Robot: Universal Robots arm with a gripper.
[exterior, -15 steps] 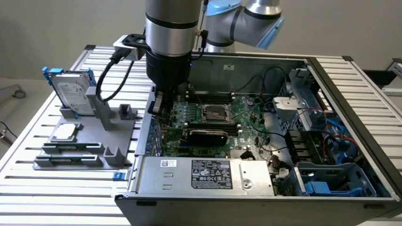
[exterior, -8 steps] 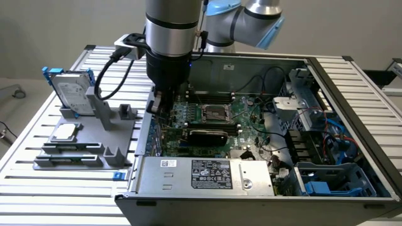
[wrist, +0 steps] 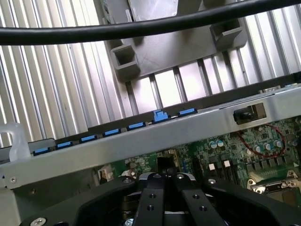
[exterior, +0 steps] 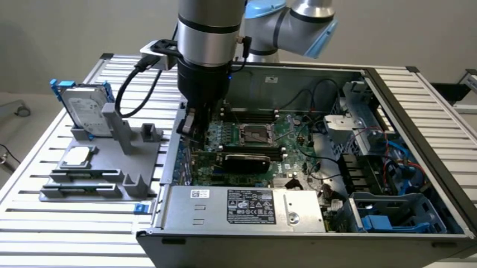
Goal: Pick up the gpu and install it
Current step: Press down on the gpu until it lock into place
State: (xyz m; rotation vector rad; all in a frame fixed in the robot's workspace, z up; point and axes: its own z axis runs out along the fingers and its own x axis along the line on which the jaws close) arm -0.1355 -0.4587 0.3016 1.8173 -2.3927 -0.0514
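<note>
The gpu (exterior: 246,162), its black rounded shroud showing, stands on the large green motherboard (exterior: 294,142) inside the open computer case (exterior: 223,237). My gripper (exterior: 187,131) hangs just inside the case wall on the exterior view's left, a short way from the gpu and apart from it. In the wrist view my gripper (wrist: 164,178) is shut, its black fingers (wrist: 151,200) pressed together with nothing showing between them, above the motherboard (wrist: 225,146) and close to the case's metal wall (wrist: 141,136).
A grey fixture (exterior: 111,178) on the slatted table holds a silver hard drive in a blue frame (exterior: 82,106) and a small silver part (exterior: 78,156). Blue clips (wrist: 160,115) line the case wall. Cables (exterior: 328,167) and a power supply (exterior: 249,205) crowd the case.
</note>
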